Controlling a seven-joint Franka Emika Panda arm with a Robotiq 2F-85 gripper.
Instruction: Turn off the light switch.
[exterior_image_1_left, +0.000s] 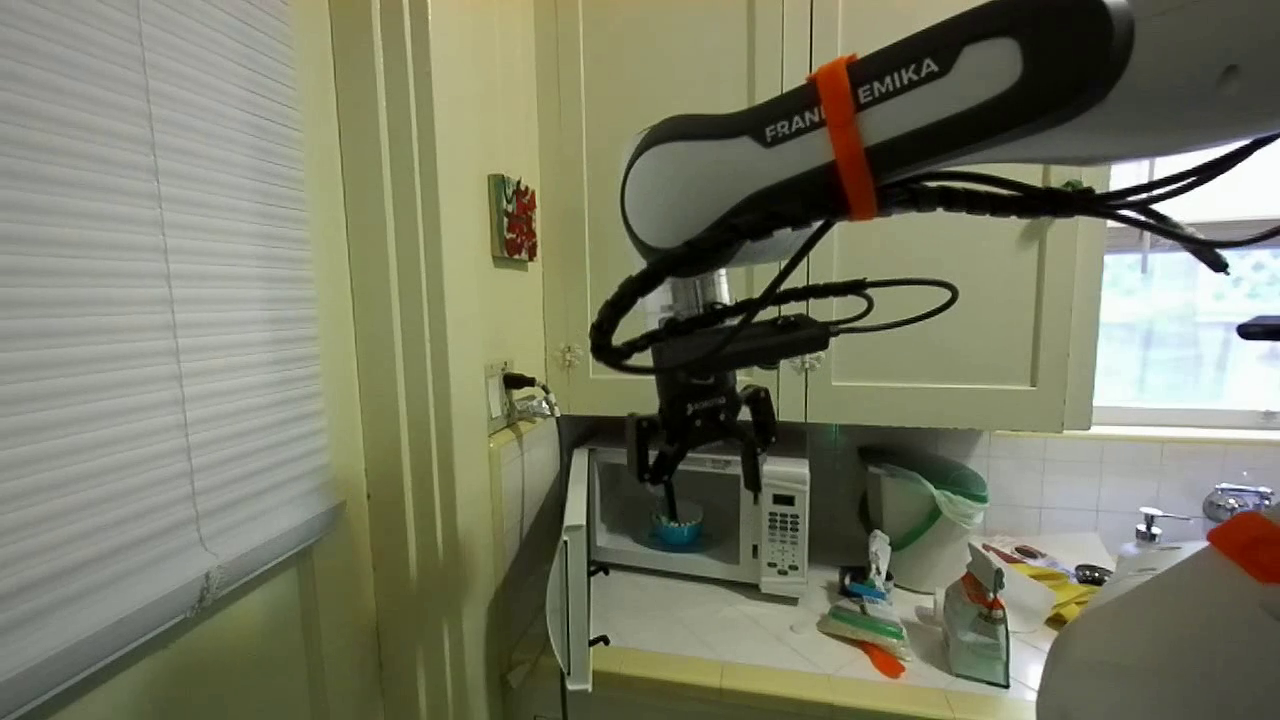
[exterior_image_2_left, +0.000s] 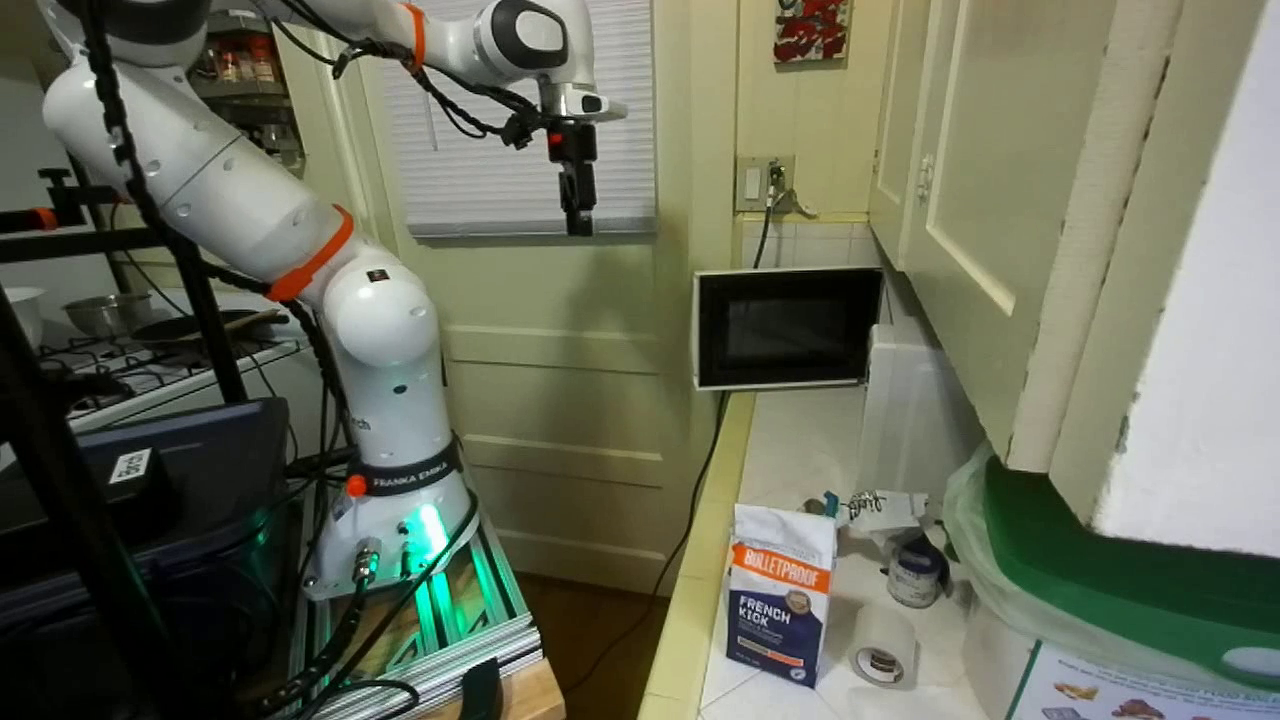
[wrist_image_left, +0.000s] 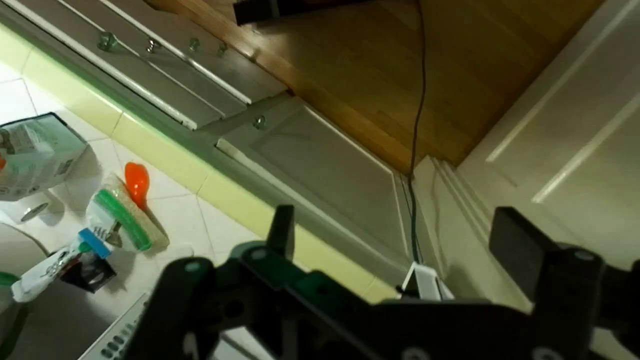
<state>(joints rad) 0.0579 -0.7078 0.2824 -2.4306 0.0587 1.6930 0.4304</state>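
In an exterior view, the light switch (exterior_image_1_left: 495, 397) sits on the wall (exterior_image_1_left: 515, 310), seen at a slant, long axis upright, its face turned toward the right of the picture; a black plug (exterior_image_1_left: 518, 381) is just beside it. The fingers (exterior_image_1_left: 752, 470) hang tips down and spread apart, right of the switch and slightly lower in the picture. Here the inside of the open microwave (exterior_image_1_left: 784, 560) shows, with a blue bowl (exterior_image_1_left: 678, 533) in it.

In an exterior view, the light switch (exterior_image_2_left: 753, 184) faces the camera almost squarely, its white rocker upright. The fingers (exterior_image_2_left: 577, 195) are edge-on, so their gap cannot be judged; they hang to its left, well apart. A bag (exterior_image_2_left: 780, 610) lettered French Kick stands on the worktop (exterior_image_2_left: 800, 430).

The wrist view alone shows glass-knobbed fronts (wrist_image_left: 325, 175) below the worktop; there the fingers (wrist_image_left: 283, 232) stand widely spread.
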